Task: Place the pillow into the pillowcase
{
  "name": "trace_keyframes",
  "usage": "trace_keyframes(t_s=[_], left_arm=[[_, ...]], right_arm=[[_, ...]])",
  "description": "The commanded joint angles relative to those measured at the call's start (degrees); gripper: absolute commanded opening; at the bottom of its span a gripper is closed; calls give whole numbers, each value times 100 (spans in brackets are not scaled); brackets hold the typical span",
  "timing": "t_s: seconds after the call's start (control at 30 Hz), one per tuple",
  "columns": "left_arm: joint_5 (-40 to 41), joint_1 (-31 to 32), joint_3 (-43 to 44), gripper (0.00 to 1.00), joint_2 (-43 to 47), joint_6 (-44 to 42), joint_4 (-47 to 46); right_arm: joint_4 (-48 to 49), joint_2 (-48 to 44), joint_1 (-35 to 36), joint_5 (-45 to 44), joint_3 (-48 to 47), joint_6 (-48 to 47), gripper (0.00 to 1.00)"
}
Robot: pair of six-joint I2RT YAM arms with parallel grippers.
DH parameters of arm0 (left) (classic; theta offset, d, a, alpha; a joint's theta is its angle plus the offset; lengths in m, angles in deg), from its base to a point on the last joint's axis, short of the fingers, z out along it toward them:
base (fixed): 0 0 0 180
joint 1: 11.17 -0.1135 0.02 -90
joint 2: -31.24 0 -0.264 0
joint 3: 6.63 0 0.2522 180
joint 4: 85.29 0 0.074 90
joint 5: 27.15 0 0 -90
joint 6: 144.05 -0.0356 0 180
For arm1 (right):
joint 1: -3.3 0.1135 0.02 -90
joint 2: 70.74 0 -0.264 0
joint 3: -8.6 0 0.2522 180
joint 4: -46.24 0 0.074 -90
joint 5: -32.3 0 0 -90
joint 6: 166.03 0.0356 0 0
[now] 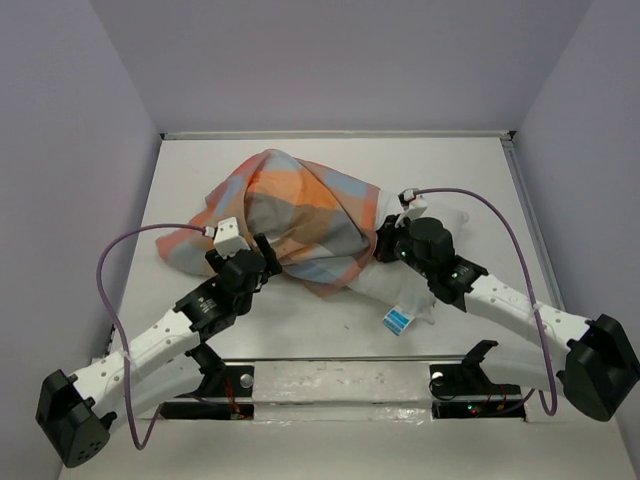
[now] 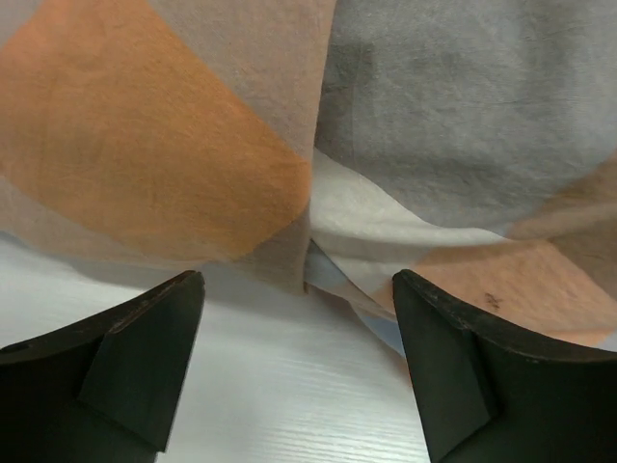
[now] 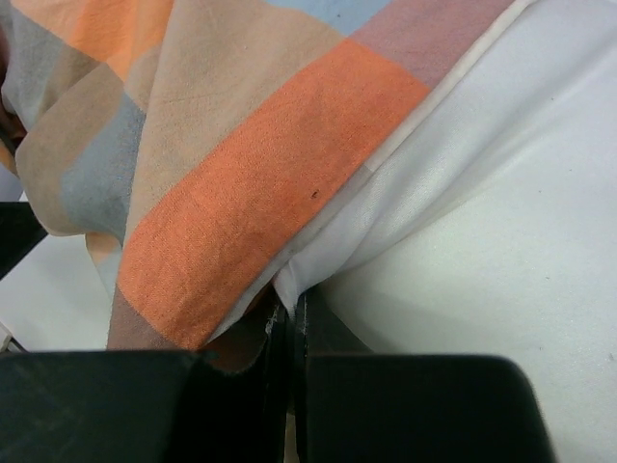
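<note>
One pillowcase (image 1: 300,215) heaped mid-tabletop (image 1: 200,170), drawn over most of one pillow (image 1: 375,290), bare white end toward the right edge. Two arms: left end effector (image 2: 299,289) wide open, just short of the cloth; right end effector (image 3: 289,333) pinched shut on the pillowcase hem.

White table (image 1: 200,165), flat, fine wood grain seen in close view. Near middle lies pillowcase (image 1: 300,215), bunched up, checks of orange, grey-blue, cream. Also on table: pillow (image 1: 385,292), white end sticking out of pillowcase at right, toward near edge; rest hidden inside pillowcase. Small blue tag (image 1: 397,320) at this end, at pillow's near corner.
</note>
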Motion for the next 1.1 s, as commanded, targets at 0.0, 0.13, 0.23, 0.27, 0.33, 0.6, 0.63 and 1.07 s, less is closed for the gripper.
trace_keyframes(t_s=[0.0, 0.13, 0.23, 0.27, 0.33, 0.6, 0.63, 1.07], left_arm=[[598, -186, 470, 83, -574, -152, -213], [898, -633, 673, 57, -839, -458, -265], [662, -1159, 857, 52, -935, -749, -441], [600, -1249, 945, 50, -988, -819, -407], [582, -1311, 1069, 42, -1067, -916, -485], [-173, -1645, 2085, 0, -1454, -1925, 188], [-261, -1680, 2289, 0, -1515, -2084, 426], [2719, -2391, 3680, 28, -3607, -5407, -1357]], right_arm=[[-3, 46, -15, -92, -221, -101, 0], [-38, 2, -15, -127, -203, -110, 0], [-73, -42, -68, -127, -160, -57, 0], [-73, -59, -68, -109, -142, -48, 0], [-82, -147, -68, -118, -107, -48, 0], [-249, -288, -121, -206, -107, -92, 0], [-258, -288, -182, -197, -115, -92, 0], [-293, -130, -235, 295, -256, -101, 0]])
